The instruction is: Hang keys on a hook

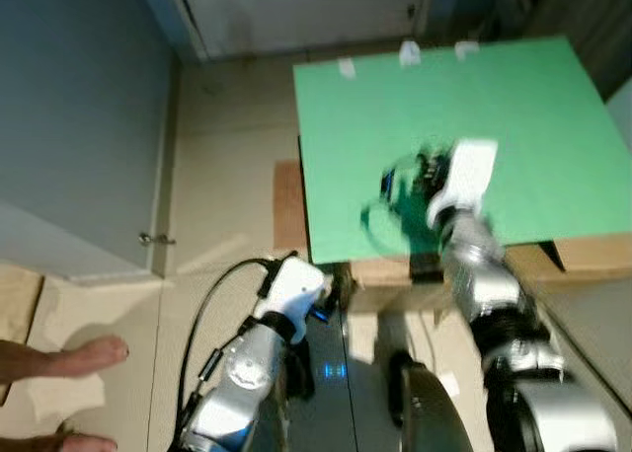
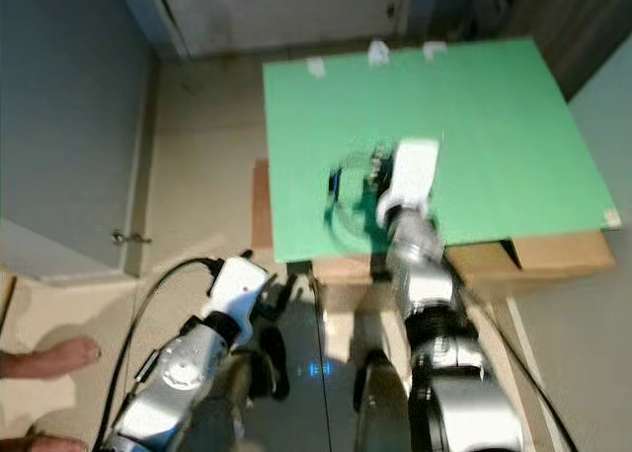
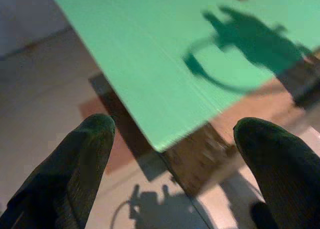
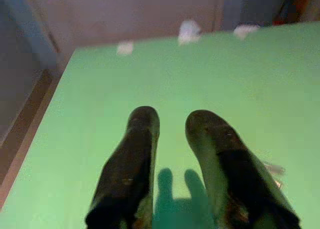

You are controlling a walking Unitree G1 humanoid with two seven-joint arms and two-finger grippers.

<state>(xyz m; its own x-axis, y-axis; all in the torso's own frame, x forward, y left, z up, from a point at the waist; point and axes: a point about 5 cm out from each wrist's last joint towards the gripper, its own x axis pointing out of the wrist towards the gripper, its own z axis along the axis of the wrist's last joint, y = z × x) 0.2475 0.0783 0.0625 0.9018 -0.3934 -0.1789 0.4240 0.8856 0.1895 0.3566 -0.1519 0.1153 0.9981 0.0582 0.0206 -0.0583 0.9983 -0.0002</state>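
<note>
My black fingers look like dull rubbery plastic, scuffed w/ pale marks, over a smooth matt green sheet that covers a rough brown cardboard-like bench, w/ white tape bits at its far edge, arms glossy silver metal.

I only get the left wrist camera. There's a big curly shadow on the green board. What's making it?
Observer: The right arm. Its right gripper hangs over the green board.
Operator: Where are the keys?
Observer: A blurry metallic bunch sits on the board near that gripper; probably the keys.
Operator: Is anybody nearby?
Observer: Yes, a person's bare feet are low on the robot's left.
</note>
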